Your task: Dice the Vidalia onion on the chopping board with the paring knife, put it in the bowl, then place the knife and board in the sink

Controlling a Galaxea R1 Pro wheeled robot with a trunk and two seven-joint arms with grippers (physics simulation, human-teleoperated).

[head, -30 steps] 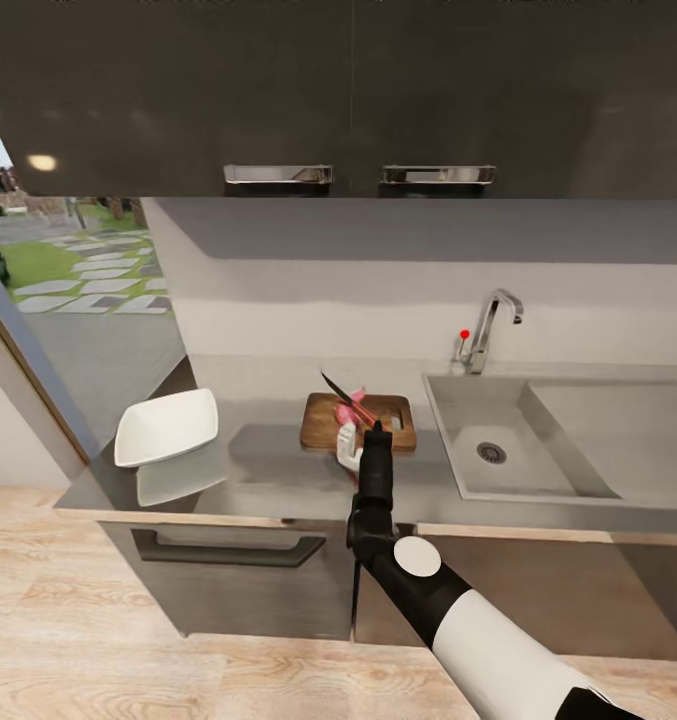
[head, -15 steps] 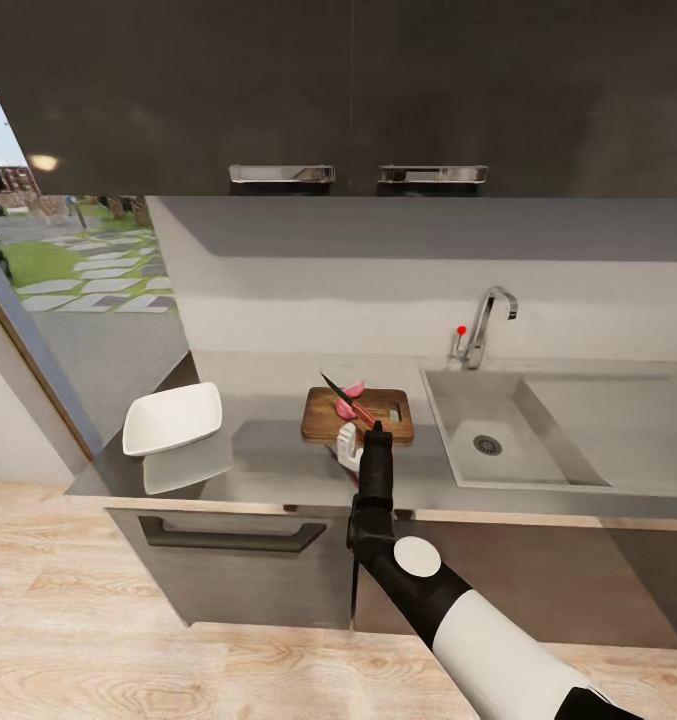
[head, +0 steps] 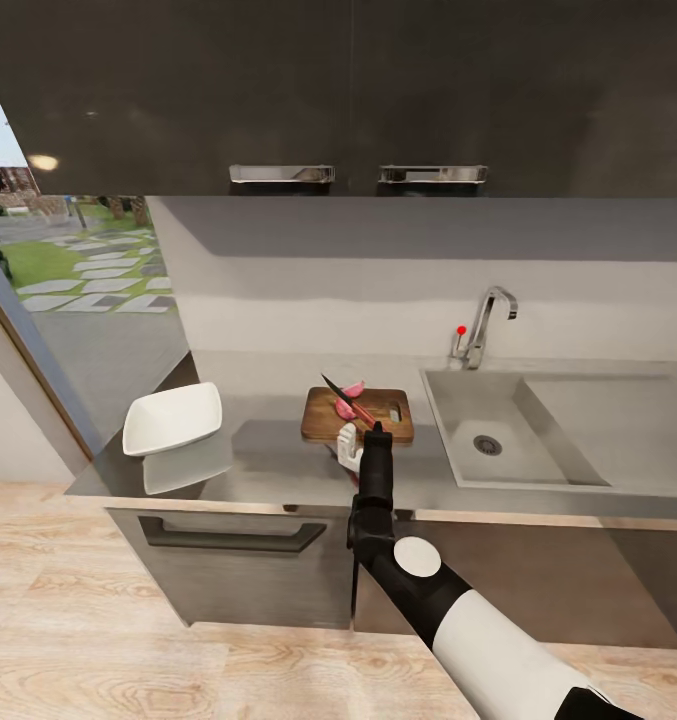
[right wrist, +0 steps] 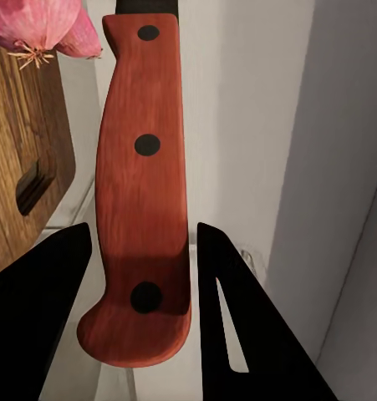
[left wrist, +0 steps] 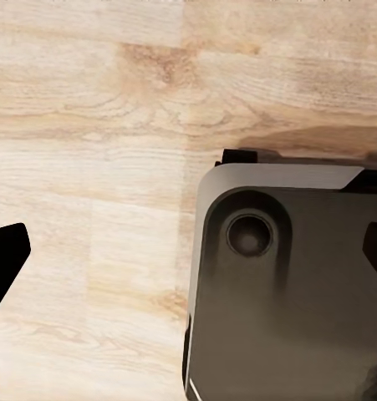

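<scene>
Kitchen worktop (head: 268,470), grey, w/ sink (head: 538,440) at its right end. Right gripper (head: 350,447) pinches the knife (head: 346,397) by its red handle, blade angled over the board (head: 358,416) mid-worktop. Onion (head: 348,400) sits on the board, pink, looking the same as 1 s ago. Bowl (head: 173,418) at left end. Left gripper (left wrist: 188,259) fingers spread, over floor.

a pinkish-red onion (head: 350,398) sits on a brown wooden chopping board (head: 323,420) on the grey countertop (head: 268,465), just left of the steel sink (head: 538,440). a red-handled knife (head: 346,399) slants over the board, its dark blade raised beside the onion. a white squarish bowl (head: 173,418) rests well to the left.
</scene>
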